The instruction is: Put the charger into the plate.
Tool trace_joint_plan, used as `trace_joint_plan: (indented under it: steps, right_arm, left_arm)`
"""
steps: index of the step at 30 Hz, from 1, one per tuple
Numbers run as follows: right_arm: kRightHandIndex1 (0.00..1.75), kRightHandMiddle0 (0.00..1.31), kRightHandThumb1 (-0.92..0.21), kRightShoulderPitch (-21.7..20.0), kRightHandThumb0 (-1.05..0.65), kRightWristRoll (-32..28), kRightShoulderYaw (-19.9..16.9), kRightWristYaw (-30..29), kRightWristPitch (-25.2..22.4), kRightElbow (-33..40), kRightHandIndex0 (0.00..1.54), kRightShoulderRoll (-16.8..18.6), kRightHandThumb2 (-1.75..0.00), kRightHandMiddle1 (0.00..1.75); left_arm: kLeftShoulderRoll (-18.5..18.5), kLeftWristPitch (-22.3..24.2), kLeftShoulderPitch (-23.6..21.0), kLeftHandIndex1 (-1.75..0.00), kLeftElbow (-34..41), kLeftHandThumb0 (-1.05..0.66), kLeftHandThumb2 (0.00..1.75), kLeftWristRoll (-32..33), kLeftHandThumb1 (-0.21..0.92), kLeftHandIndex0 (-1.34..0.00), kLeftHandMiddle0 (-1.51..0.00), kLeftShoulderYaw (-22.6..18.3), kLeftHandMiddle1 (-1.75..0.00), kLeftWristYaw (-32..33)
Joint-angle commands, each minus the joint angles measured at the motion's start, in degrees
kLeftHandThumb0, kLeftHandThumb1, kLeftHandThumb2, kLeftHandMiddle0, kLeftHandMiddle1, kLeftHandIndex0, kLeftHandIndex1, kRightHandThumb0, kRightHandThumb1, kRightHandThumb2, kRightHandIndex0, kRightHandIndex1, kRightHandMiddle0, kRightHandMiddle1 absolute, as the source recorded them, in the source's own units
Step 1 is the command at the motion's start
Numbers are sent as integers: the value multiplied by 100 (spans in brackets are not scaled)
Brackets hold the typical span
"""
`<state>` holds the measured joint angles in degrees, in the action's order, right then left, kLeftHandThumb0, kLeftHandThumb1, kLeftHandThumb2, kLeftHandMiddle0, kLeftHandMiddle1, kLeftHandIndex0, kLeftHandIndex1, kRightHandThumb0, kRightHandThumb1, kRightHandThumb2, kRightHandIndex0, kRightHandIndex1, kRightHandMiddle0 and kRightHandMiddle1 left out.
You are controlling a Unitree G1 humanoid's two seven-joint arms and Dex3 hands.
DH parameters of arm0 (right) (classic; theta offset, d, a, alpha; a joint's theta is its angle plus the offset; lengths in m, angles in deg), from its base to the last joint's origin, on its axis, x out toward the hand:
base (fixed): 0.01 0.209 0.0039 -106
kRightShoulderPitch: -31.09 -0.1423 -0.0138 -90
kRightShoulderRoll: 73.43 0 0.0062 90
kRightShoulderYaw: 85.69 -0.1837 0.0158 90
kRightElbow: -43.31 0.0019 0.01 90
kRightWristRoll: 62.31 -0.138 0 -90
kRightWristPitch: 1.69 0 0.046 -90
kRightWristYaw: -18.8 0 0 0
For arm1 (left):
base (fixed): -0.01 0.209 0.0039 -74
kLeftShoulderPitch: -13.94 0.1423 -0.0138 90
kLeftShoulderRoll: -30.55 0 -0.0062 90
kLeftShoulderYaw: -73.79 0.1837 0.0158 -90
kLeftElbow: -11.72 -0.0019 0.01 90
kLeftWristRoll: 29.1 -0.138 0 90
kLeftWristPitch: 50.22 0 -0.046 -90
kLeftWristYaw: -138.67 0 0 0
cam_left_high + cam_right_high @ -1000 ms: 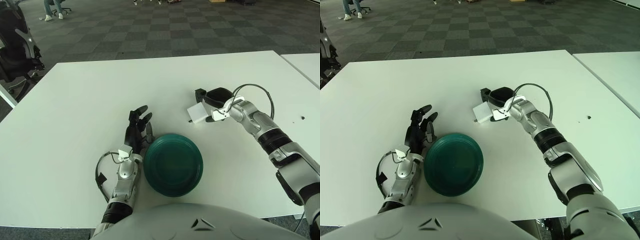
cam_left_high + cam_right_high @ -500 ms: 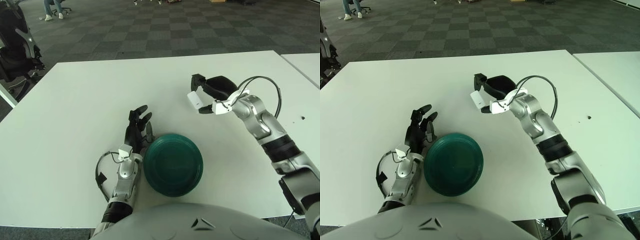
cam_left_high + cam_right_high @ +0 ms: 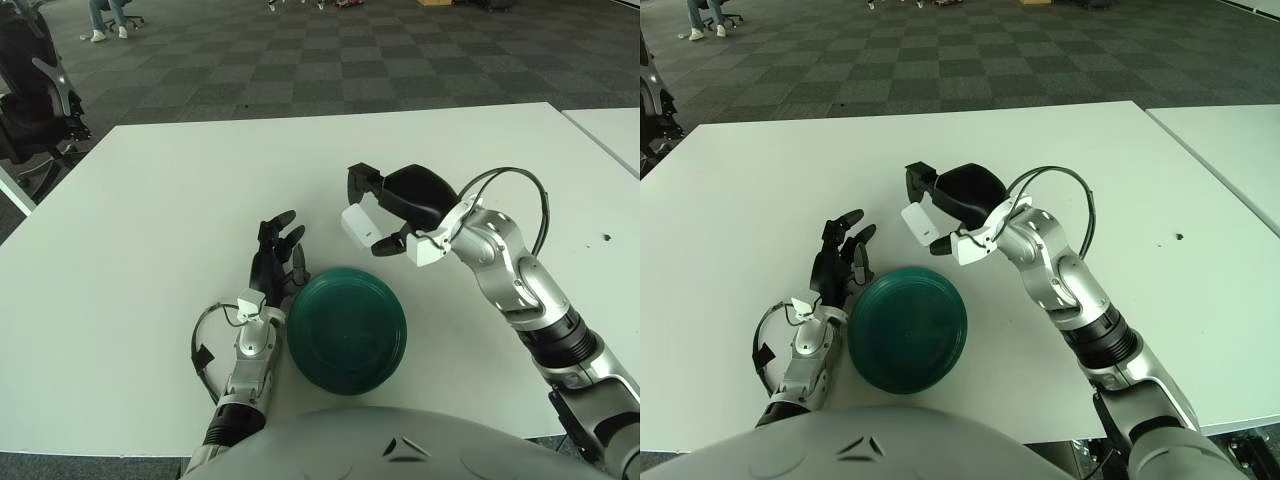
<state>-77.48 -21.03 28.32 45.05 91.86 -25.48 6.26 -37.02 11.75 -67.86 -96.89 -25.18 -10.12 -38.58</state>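
Right hand (image 3: 385, 205) is up off the white worktop (image 3: 150, 190), black fingers clamped around the white charger (image 3: 358, 224), held in the air just beyond the far rim of the green plate (image 3: 347, 328). Left hand (image 3: 275, 258) shows beside the plate's left edge, fingers loosely spread, grasping nothing. No readable markings anywhere.

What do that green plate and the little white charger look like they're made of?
The plate looks like plastic: even dark green, soft sheen. The charger, held in the right hand, seems smooth matte white plastic, a plain block. The left hand shows left of the plate.
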Motion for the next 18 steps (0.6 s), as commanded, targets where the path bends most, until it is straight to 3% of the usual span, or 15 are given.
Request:
trace_joint_plan:
  steps: [1, 9, 13, 18]
  right_arm:
    - [175, 56, -39, 33, -46, 72, 17, 223, 20, 259, 106, -43, -123, 175]
    - [175, 58, -36, -118, -47, -98, 54, 965, 87, 555, 109, -143, -126, 175]
    - [175, 59, -35, 151, -47, -72, 120, 1285, -93, 1000, 107, -80, -127, 175]
    - [175, 59, -35, 316, -47, -380, 129, 1505, 26, 1213, 107, -147, -128, 175]
  left_arm:
    - [478, 24, 487, -105, -612, -87, 95, 109, 92, -2, -38, 75, -63, 10]
    - [555, -253, 593, -103, -541, -83, 89, 364, 92, 0, -36, 117, -77, -303]
    - [617, -210, 619, -106, -483, -80, 87, 458, 92, -1, -35, 105, -83, -367]
    - [690, -51, 635, -108, -380, -78, 84, 651, 92, -2, -35, 106, -84, -420]
